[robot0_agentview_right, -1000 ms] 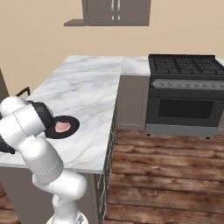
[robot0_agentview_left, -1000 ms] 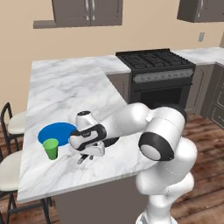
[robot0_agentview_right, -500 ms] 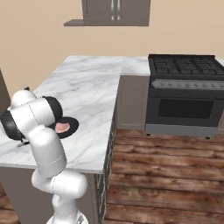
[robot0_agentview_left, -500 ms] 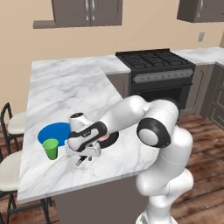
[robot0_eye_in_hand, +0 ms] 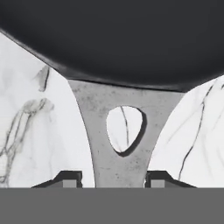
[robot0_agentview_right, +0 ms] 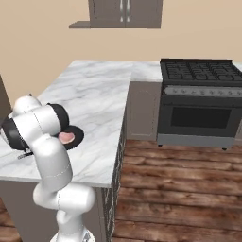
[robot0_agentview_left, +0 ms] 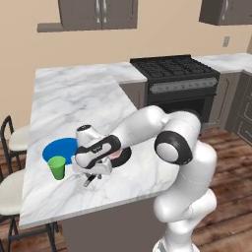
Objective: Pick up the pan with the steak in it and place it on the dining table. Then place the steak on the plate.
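Scene: a white robot arm bends low over the front edge of a marble table (robot0_agentview_left: 74,106) in a kitchen, with a black stove (robot0_agentview_left: 174,74) further back.
Pan: the black pan (robot0_agentview_right: 75,135) sits flat on the table near its front edge, mostly hidden under the arm from the left side. Its grey handle (robot0_eye_in_hand: 119,144), with a teardrop hole, points toward the hand.
Steak: the pink steak (robot0_agentview_right: 66,137) lies inside the pan.
Plate: the blue plate (robot0_agentview_left: 60,149) lies flat on the table just beside the pan, on the stool side. A small green cup (robot0_agentview_left: 57,167) stands at its near edge.
Hand: the hand (robot0_eye_in_hand: 113,179) is down at table level with one finger on each side of the handle. The tips look close against the handle's sides, but I cannot tell whether they are pinching it or merely spread around it.
Stage: by my judgement the pan is already on the table, so the steak's move to the plate is what remains.
Risk, pan: if the hand lifts or swings while the fingers are close against the handle, the pan could be dragged or tipped, and the steak could slide out onto the table.
Risk, cup: the cup stands near the hand; a wide swing toward the plate could knock it over.
Risk, edge: the pan is near the table's front edge, so a pull toward the robot could send it off.
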Controlling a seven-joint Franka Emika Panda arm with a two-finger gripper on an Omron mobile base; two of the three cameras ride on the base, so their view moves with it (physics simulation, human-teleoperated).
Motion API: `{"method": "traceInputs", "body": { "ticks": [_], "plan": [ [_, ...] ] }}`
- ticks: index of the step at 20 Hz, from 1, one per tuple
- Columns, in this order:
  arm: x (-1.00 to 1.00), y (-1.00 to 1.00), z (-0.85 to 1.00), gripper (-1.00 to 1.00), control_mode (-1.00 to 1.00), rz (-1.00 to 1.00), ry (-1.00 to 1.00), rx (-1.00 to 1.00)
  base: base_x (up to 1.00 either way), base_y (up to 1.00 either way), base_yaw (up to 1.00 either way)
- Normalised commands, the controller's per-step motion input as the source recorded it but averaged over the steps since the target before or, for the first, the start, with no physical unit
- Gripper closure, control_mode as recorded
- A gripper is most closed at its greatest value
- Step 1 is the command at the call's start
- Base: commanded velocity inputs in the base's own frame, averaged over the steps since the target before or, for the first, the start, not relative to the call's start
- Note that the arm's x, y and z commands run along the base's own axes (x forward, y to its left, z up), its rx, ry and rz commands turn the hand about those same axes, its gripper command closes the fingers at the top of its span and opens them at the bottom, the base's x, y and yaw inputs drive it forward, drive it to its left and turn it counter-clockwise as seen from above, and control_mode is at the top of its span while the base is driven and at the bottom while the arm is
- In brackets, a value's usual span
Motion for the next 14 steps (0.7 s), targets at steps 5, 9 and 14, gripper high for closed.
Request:
{"method": "traceInputs", "body": {
  "ticks": [5, 9, 14],
  "plan": [
    [-0.01, 0.0, 0.17, -1.0, -1.0, -0.03, -0.12, 0.0, 0.0, 0.0, 0.0],
    [0.0, 0.0, 0.36, -1.0, -1.0, -0.06, -0.12, 0.02, 0.0, 0.0, 0.0],
    [-0.15, -0.08, 0.58, -1.0, -1.0, -0.08, -0.11, 0.06, 0.0, 0.0, 0.0]
  ]
}}
